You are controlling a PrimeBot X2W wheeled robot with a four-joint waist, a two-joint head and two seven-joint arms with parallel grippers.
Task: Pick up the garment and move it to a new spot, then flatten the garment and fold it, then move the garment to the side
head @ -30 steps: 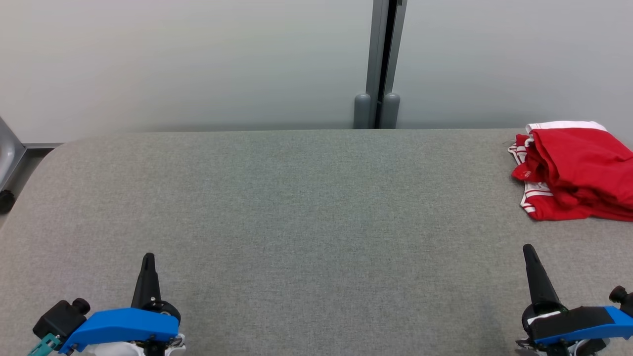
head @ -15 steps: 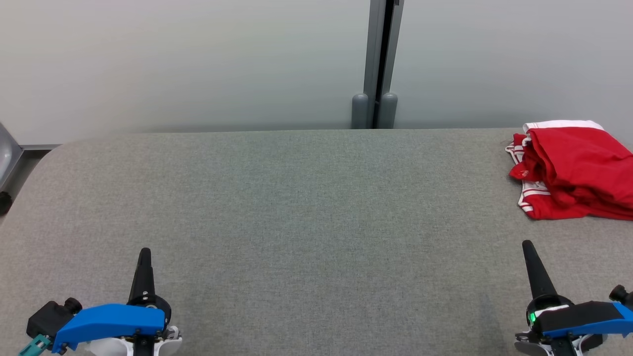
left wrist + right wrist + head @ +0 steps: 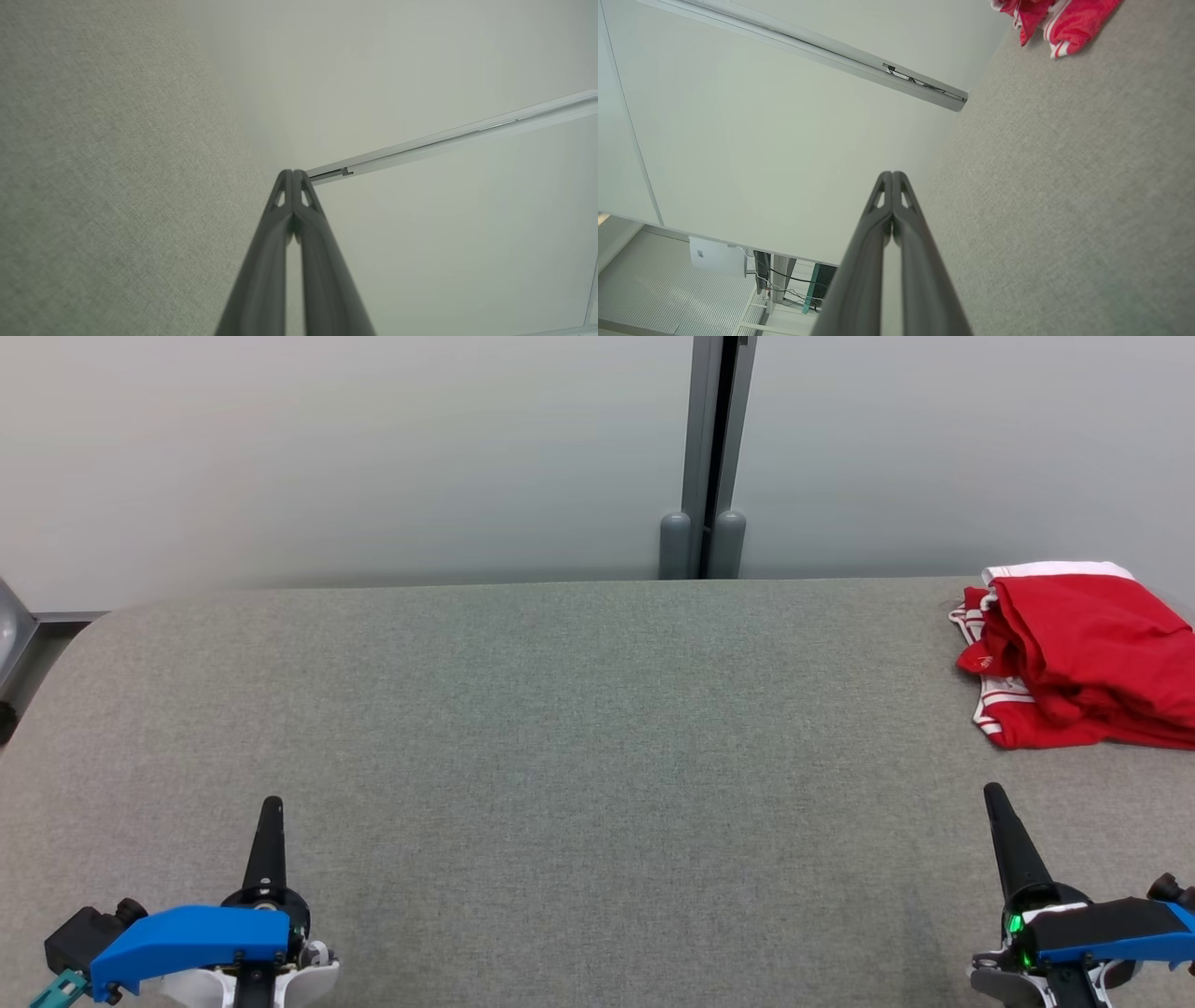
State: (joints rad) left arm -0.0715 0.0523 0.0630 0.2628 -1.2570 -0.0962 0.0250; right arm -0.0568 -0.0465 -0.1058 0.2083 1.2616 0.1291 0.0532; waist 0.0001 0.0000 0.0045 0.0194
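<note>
A red garment [image 3: 1083, 658] with white stripes and a white band lies folded in a loose stack at the table's far right edge, partly cut off by the head view's border. Its corner shows at the top of the right wrist view as the garment [image 3: 1057, 21]. My left gripper [image 3: 271, 803] hovers at the front left, shut and empty; its fingertips meet in the left wrist view [image 3: 293, 173]. At the front right my right gripper [image 3: 992, 791] is also shut and empty [image 3: 892, 174], a short way in front of the garment and apart from it.
The grey fabric-covered table [image 3: 579, 728] stretches wide between the two arms. Pale wall panels rise behind it, split by a grey vertical post [image 3: 705, 457]. A metal frame piece [image 3: 14, 644] sits off the table's left end.
Both grippers have hardly shifted, staying shut. The whole picture has drifted a little to the left, so the camera has moved; the garment lies as before.
</note>
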